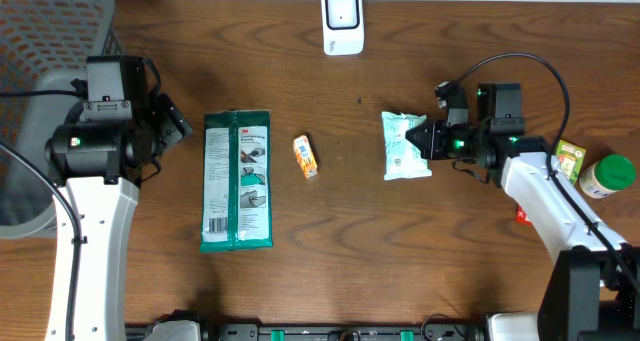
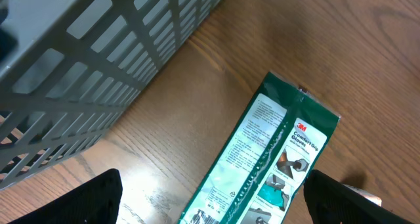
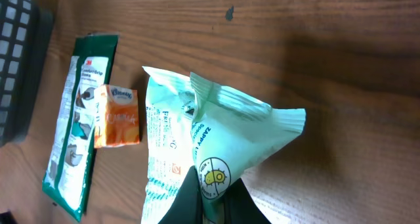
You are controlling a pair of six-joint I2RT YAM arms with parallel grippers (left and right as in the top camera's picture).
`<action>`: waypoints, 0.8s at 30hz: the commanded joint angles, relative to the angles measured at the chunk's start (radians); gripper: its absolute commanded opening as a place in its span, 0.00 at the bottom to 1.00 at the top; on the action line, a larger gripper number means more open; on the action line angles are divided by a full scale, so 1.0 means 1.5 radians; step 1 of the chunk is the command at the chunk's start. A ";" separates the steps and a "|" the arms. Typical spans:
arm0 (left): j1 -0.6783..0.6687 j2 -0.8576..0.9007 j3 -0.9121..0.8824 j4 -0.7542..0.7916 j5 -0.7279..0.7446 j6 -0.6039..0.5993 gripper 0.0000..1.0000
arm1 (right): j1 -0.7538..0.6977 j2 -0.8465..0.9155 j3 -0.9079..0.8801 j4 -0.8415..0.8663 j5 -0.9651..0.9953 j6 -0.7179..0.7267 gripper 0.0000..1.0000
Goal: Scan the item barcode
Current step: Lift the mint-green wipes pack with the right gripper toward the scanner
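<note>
Mint-green pouch (image 1: pixel 403 147) hangs right of middle over the wooden bench (image 1: pixel 400 271). From overhead my right tool (image 1: pixel 430 140) sits clenched at its right edge, and the white scanner (image 1: pixel 342 22) stands at the far edge of the bench, well apart from both. My left tool (image 1: pixel 177 125) hangs near the grey basket (image 1: pixel 40 21), just left of a long green glove pack (image 1: pixel 237 181). A small orange box (image 1: pixel 306 155) lies between that pack and the pouch. The left wrist view shows that tool released, its fingers wide at the bottom corners, gripping nothing, with the pack's end on the wood below. In the right wrist view my fingers are pinched shut on the pouch's middle, along its side, which tents up toward the camera while the rest hangs above the bench. I judge the grasp is on and the lift already begun. Next I must carry the pouch to the scanner and turn its barcode toward the window. I cannot tell where the barcode sits. Such a thin pinch on a soft pouch may let it swing or slip, so I would move slowly.
</note>
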 commanded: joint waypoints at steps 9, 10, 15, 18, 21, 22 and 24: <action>0.003 -0.004 0.005 -0.002 -0.009 0.008 0.89 | -0.004 -0.041 0.011 -0.110 0.118 -0.003 0.01; 0.003 -0.004 0.005 -0.002 -0.009 0.008 0.89 | -0.004 -0.042 0.016 -0.122 0.120 -0.006 0.01; 0.003 -0.004 0.005 -0.002 -0.009 0.008 0.89 | -0.004 -0.042 0.061 -0.204 0.135 -0.019 0.01; 0.003 -0.004 0.005 -0.002 -0.009 0.008 0.89 | -0.004 -0.042 0.085 -0.245 0.155 -0.025 0.01; 0.003 -0.004 0.005 -0.002 -0.009 0.008 0.89 | -0.004 -0.042 0.093 -0.260 0.143 -0.029 0.01; 0.003 -0.004 0.005 -0.002 -0.009 0.008 0.89 | -0.004 -0.042 0.093 -0.264 0.130 -0.041 0.01; 0.003 -0.004 0.005 -0.002 -0.009 0.008 0.89 | -0.004 -0.042 0.093 -0.274 0.108 -0.066 0.01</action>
